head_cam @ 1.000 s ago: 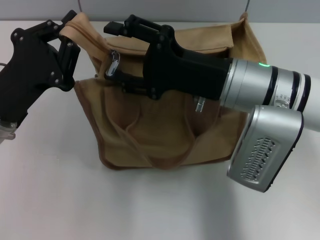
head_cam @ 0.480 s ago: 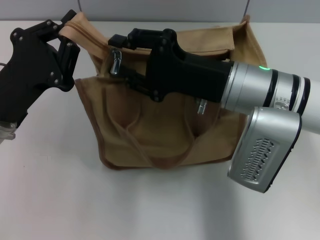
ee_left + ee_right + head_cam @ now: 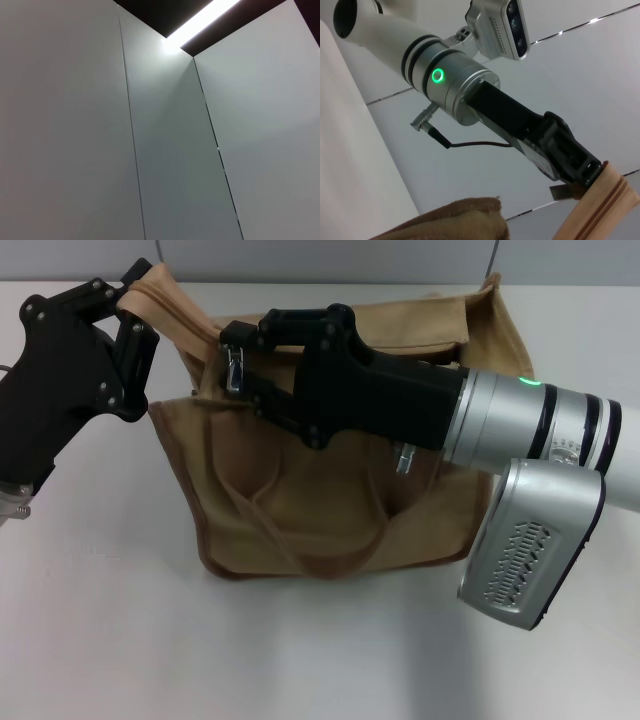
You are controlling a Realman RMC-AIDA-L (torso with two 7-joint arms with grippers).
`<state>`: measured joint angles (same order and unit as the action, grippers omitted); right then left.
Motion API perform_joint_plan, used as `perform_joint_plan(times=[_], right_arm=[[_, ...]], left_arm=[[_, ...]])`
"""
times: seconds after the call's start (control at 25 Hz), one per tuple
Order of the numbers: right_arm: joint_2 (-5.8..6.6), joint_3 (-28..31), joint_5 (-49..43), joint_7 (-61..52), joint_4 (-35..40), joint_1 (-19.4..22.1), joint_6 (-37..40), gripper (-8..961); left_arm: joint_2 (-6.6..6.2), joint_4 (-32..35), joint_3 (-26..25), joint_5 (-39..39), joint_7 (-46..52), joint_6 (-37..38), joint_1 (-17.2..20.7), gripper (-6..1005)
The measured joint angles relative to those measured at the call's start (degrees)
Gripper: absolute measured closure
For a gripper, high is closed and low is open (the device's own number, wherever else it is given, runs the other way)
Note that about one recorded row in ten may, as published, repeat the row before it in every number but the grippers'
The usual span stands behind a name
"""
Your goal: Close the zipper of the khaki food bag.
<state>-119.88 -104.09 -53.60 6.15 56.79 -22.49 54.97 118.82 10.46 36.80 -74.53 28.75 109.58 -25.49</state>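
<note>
The khaki food bag point(image 3: 330, 490) stands on the table point(image 3: 100, 640) in front of me, its handle straps point(image 3: 300, 530) lying on the near side. My left gripper point(image 3: 135, 310) is at the bag's upper left corner, pinching the end of the zipper point(image 3: 180, 315) tape there (my right wrist view shows that same grip from the other side). My right gripper point(image 3: 235, 365) reaches in from the right across the bag's top, its tips at the pull tab point(image 3: 233, 370), just right of the left gripper.
</note>
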Motion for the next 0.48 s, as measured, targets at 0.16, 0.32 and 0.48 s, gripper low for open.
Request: perform_joint_plan(times=[0.16, 0.32, 0.48], right_arm=[[0.00, 0.0, 0.0, 0.0, 0.0, 0.2, 0.2, 581], [0.00, 0.3, 0.0, 0.0, -0.2, 0.4, 1.0, 606], [0.00, 0.5, 0.0, 0.0, -0.6, 0.5, 1.8, 631]], left_arm=[[0.00, 0.0, -0.1, 0.0, 0.4, -0.1, 0.0, 968], [0.00, 0.0, -0.1, 0.0, 0.5, -0.1, 0.0, 968], [0.00, 0.0, -0.1, 0.0, 0.5, 0.0, 0.0, 968]])
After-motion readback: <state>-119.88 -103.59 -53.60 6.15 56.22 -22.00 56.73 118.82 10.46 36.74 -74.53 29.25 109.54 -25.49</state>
